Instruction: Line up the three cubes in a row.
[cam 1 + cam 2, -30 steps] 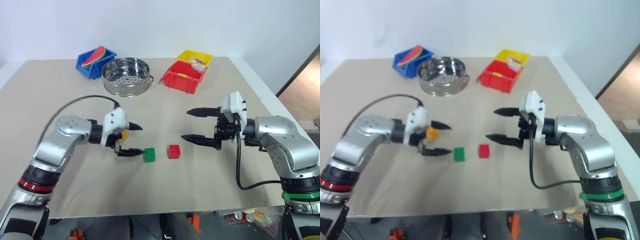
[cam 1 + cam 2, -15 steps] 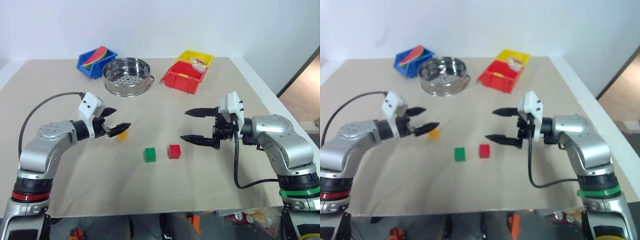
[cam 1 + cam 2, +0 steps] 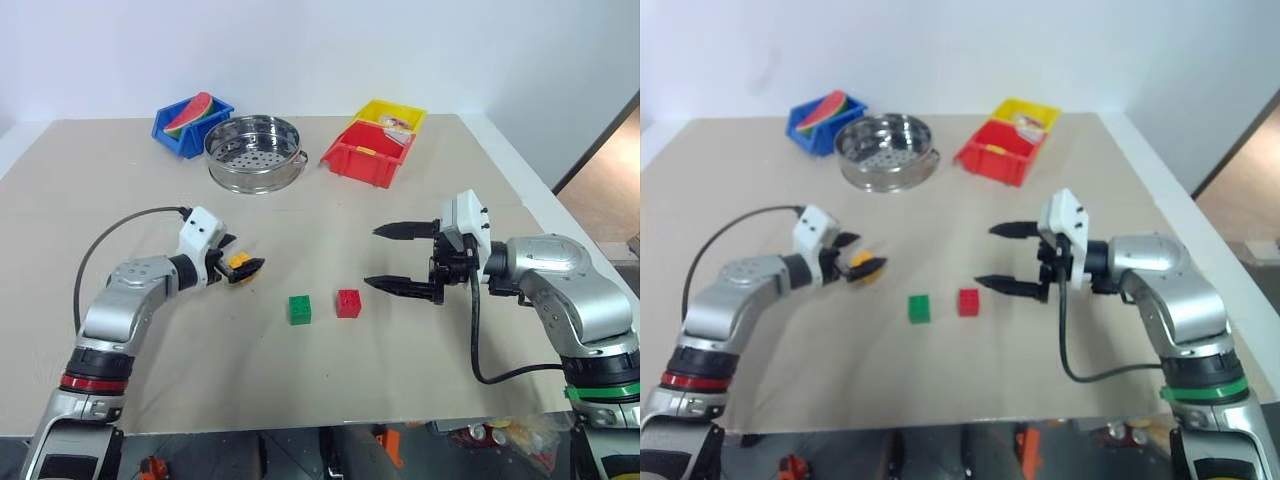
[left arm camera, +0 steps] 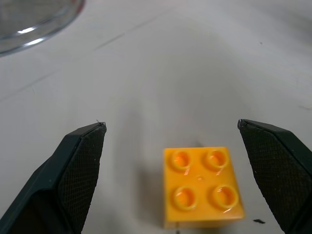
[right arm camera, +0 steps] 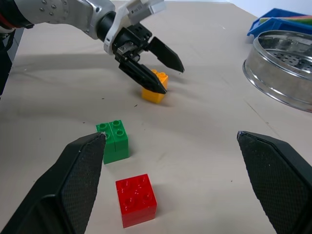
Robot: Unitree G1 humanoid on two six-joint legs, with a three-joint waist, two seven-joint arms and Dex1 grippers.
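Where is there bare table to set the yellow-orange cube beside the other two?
Bare table lies left of the green cube, up to the left gripper around the yellow-orange cube. Right of the red cube, the right gripper crowds it.

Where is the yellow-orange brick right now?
In the eye views, the small yellow-orange studded plastic brick sits on the table's left side, between the open fingers of the left pincer, left of the green studded brick.
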